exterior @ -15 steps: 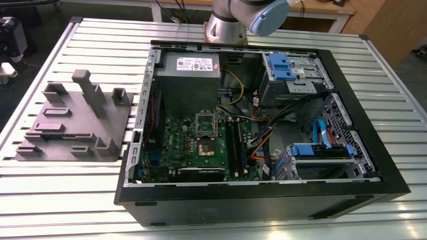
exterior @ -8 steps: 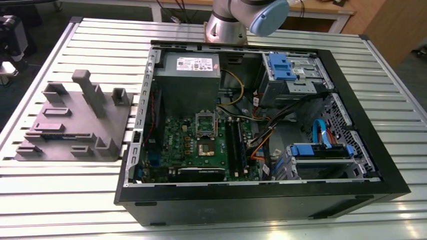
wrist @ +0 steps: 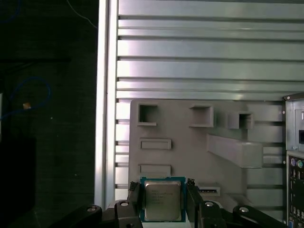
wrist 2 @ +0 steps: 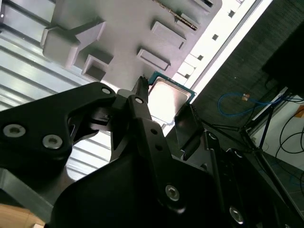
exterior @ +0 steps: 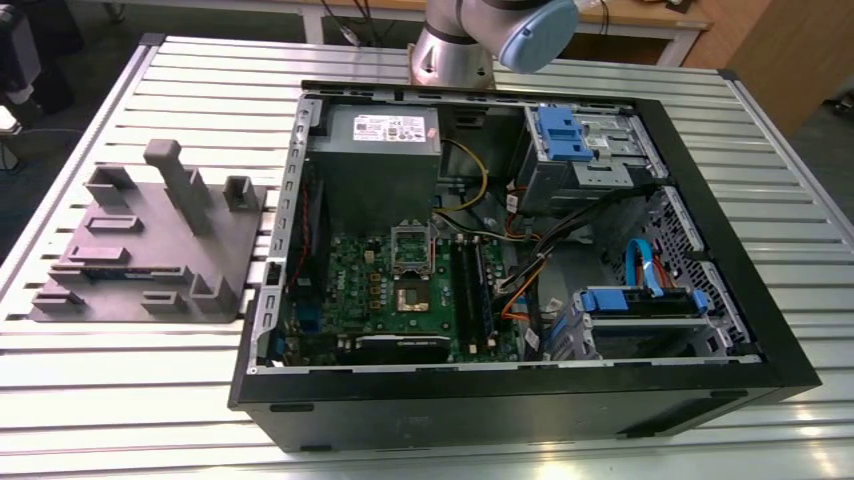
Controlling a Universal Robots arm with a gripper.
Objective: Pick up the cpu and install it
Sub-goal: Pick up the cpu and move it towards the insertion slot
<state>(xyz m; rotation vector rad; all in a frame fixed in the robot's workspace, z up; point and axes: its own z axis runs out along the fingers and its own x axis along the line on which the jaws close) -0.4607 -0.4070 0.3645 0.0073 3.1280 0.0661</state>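
The cpu (wrist: pixel 163 199), a small flat square chip with a silver-grey metal top and a thin green rim, sits between the two black fingers (wrist: pixel 134 195) of my gripper (wrist: pixel 163 205), which is shut on its opposite edges. In the second wrist view the same cpu (wrist 2: pixel 167 96) shows from below the gripper (wrist 2: pixel 164 108). It hangs well above the grey fixture tray (wrist: pixel 190 142). In the exterior view the motherboard's socket (exterior: pixel 412 292) lies in the open computer case, with its silver frame (exterior: pixel 410 243) tilted up just behind it.
The grey fixture tray (exterior: pixel 147 245) with raised blocks lies on the slatted metal table (exterior: pixel 160 400) at the exterior view's left. The black case (exterior: pixel 534 400) holds a grey power-supply box (exterior: pixel 380 135), black memory sticks (exterior: pixel 467 290), orange and blue cables and blue drive brackets (exterior: pixel 641 300).
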